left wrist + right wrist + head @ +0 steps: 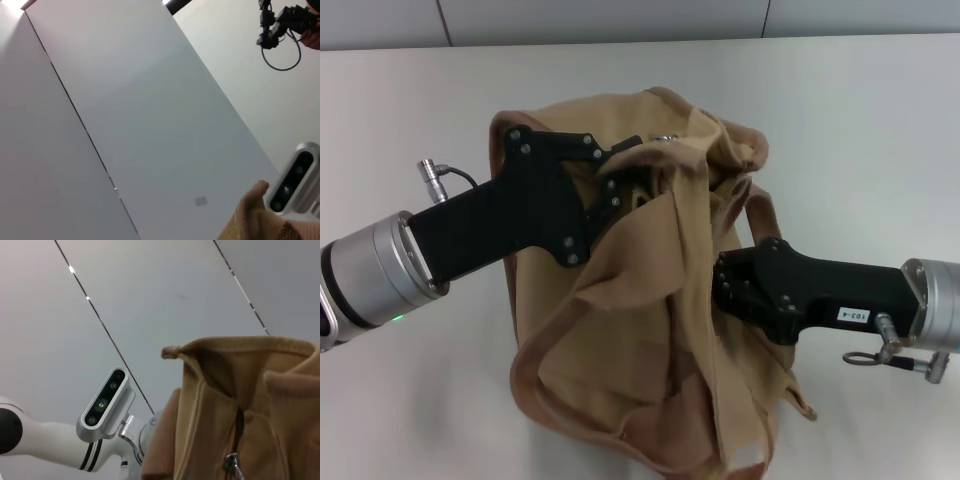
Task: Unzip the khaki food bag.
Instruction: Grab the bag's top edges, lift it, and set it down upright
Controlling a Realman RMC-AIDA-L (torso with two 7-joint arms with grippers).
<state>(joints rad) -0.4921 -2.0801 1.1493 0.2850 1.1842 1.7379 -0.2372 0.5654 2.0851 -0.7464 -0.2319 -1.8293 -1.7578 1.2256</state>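
A pale grey wall rises behind the white counter. The khaki food bag slumps mid-counter. The left hand pinches its top fabric; the right hand presses its side, grip hidden. A silver zipper pull dangles.

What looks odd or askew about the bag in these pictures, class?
The bag isn't boxy or upright: it is crumpled and slumped on the table, fabric bunched between the left gripper at its top and the right gripper at its side.
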